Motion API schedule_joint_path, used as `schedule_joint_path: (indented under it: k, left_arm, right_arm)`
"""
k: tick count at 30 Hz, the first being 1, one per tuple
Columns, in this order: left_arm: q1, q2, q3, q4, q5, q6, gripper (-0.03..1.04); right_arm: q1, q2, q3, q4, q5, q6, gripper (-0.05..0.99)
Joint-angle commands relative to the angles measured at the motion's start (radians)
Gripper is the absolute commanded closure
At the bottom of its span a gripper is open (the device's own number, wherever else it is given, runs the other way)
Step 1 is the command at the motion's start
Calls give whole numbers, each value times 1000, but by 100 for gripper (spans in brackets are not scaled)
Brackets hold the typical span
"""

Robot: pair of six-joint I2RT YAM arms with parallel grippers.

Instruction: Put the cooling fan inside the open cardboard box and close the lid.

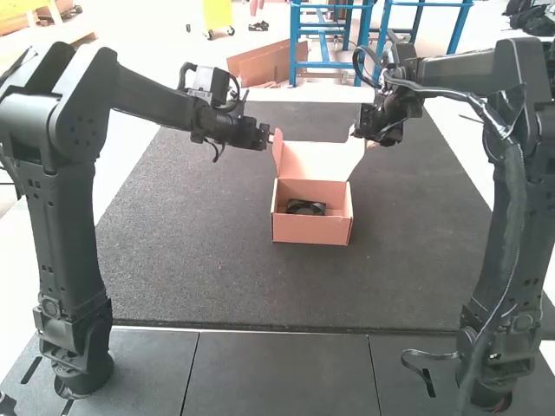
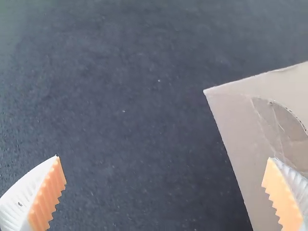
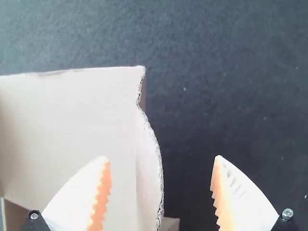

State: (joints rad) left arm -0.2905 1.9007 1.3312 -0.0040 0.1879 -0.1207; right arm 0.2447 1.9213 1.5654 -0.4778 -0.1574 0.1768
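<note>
- Sitting inside the cardboard box [image 1: 312,227], the cooling fan [image 1: 306,207] lay flat on its floor, so by my reading only the closing remained.
- The lid [image 1: 316,160] stood upright off the box's rear wall, its top corners about level with both grippers.
- The left gripper [image 1: 270,137] hovered at the lid's near corner, fingers spread wide and clamped on nothing.
- The right gripper [image 1: 362,134] straddled the lid's other edge, fingers apart and not pinching it.
- Risk: uneven pushes from the two arms could twist the lid or skid the light box across the dark mat [image 1: 173,243]; a shallow corner grip might slip or crease the cardboard.
</note>
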Motion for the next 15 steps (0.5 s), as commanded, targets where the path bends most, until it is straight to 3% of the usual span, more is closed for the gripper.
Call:
schedule_joint_path:
  k: [1,15]
  left_arm:
    - [-21,-20,42,-1,15,-5,4]
    - [-29,-25,42,-13,13,0,4]
  right_arm:
    - [-2,-19,39,7,21,-22,48]
    - [-1,-39,16,53,27,-54,60]
